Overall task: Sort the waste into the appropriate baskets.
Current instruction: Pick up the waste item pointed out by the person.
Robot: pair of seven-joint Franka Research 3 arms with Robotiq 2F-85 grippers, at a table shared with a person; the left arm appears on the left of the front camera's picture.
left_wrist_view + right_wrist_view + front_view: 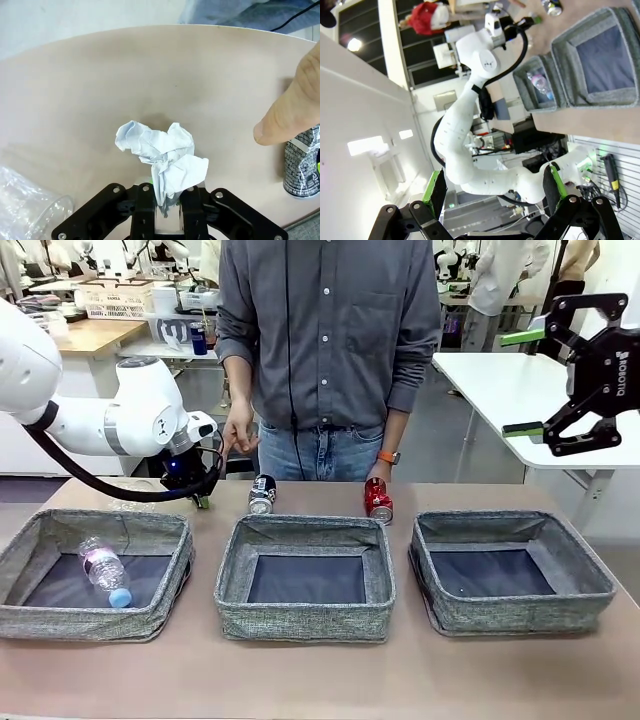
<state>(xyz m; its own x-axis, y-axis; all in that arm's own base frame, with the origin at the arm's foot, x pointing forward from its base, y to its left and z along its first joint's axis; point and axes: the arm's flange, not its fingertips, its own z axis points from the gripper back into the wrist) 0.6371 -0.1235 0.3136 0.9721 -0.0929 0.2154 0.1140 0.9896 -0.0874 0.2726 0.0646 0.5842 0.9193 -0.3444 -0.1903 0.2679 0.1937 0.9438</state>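
Observation:
My left gripper (pixel 167 212) is shut on the lower end of a crumpled white-silver wad (pixel 160 152) that lies on the table. In the front view that gripper (pixel 200 498) is low behind the left basket (pixel 90 620). A clear bottle with a pink label and blue cap (pixel 104 570) lies in that basket. A clear plastic cup lies next to the gripper. A black-and-white can (pixel 262 494) and a red can (pixel 378 502) stand behind the middle basket (pixel 305 620). My right gripper (pixel 525 380) hangs open, high above the right basket (pixel 520 615).
A person stands at the far side. One hand (pixel 238 435) hovers near my left gripper, its finger (pixel 290 110) close to the wad. The other hand (pixel 378 472) is just above the red can. The table's far edge runs close behind the cans.

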